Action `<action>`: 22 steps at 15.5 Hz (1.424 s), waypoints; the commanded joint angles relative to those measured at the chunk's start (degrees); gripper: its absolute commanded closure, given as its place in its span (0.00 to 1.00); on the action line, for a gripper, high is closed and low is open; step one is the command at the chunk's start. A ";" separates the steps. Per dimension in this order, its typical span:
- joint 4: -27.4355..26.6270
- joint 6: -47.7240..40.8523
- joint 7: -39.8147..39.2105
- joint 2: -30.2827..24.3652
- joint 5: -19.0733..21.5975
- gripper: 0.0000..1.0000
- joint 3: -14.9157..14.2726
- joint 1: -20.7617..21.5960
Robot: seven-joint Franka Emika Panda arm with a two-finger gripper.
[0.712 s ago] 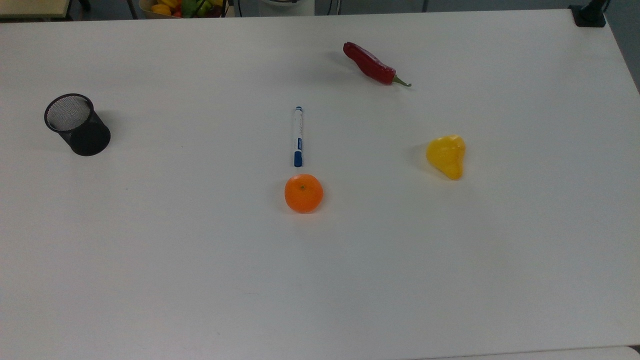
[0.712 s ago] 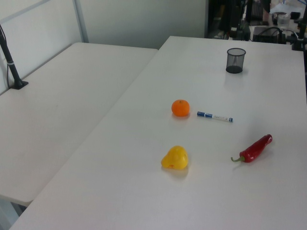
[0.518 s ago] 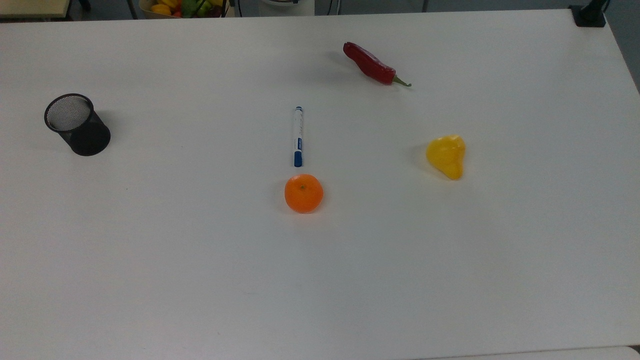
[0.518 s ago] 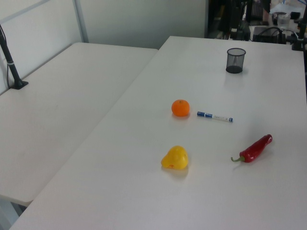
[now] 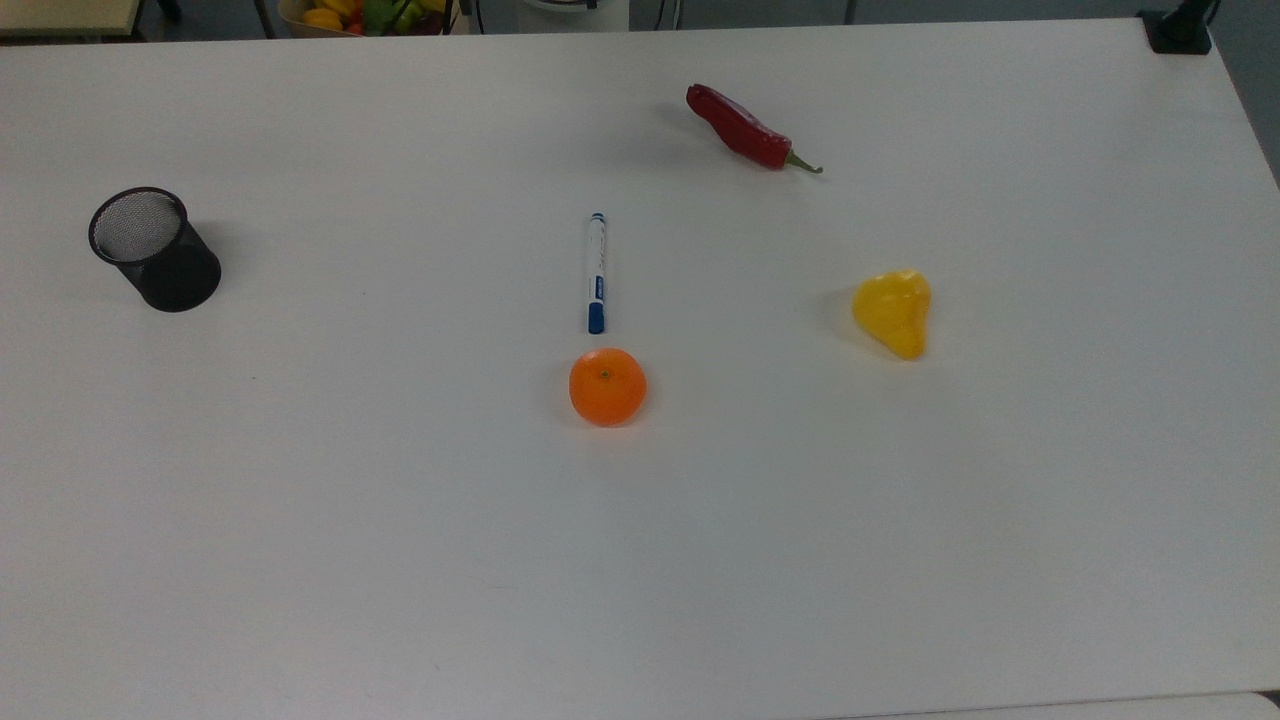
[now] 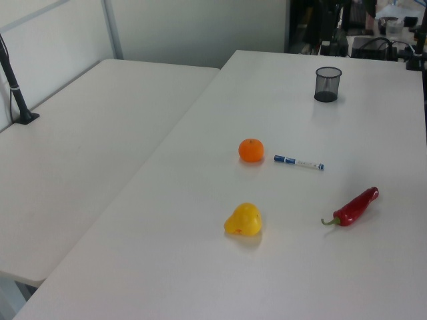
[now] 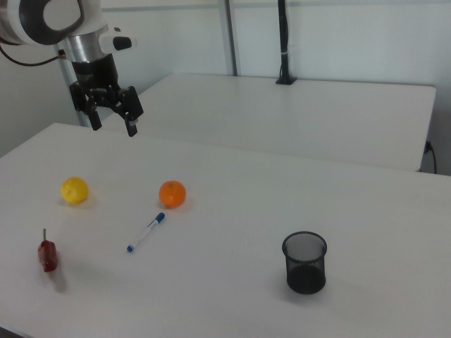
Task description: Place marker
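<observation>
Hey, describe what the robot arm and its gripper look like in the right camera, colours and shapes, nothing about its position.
The arm has a rounded, glossy white shell with a grey ring at the joint and a silvery-grey cylindrical wrist section below it. A thin black cable loops off it to the right view's left. The gripper is black and blocky, with two short dark fingers forming its jaws.

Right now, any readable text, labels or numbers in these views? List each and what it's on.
None can be read.
The marker has a blue label and faint print on its white barrel: too small to read.
The orange, red chili, yellow fruit and mesh cup carry no visible text.
</observation>
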 commanded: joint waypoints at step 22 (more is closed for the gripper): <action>-16.19 15.44 -3.63 4.27 -2.26 0.00 0.12 1.41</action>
